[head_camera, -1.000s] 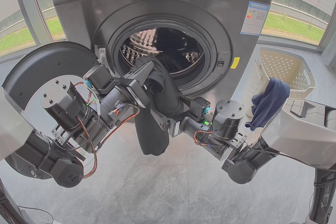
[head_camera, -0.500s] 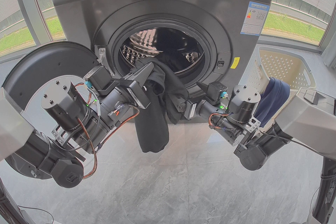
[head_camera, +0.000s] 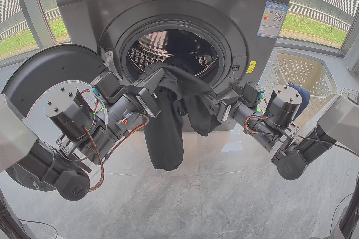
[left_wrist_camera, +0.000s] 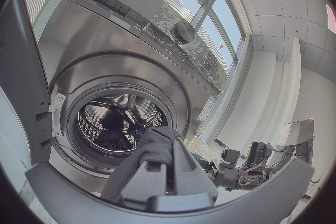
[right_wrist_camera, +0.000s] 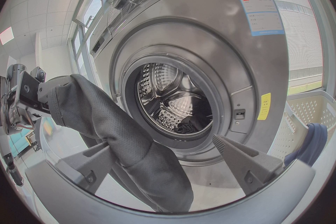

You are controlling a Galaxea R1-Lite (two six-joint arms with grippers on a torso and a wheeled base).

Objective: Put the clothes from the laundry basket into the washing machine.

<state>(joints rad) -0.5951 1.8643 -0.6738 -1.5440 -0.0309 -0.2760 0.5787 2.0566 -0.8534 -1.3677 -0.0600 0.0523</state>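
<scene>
A black garment [head_camera: 164,131] hangs in front of the open drum [head_camera: 175,53] of the grey washing machine. My left gripper [head_camera: 159,75] is shut on the garment's upper edge [left_wrist_camera: 154,144], just outside the drum's rim. One fold stretches right to my right gripper [head_camera: 211,103]. Seen from the right wrist, that gripper [right_wrist_camera: 162,144] stands open, and the black cloth [right_wrist_camera: 115,126] lies draped over one finger. Dark clothes [right_wrist_camera: 189,125] lie inside the drum. The white laundry basket [head_camera: 310,71] stands to the machine's right, with a navy garment [head_camera: 301,96] over its rim.
The round machine door [head_camera: 45,68] is swung open to the left, behind my left arm. Windows surround the machine. Bare grey tiled floor [head_camera: 209,191] lies below the arms.
My right arm has moved right and up towards the drum's rim, drawing a fold of the black garment with it. The left arm has held still.
</scene>
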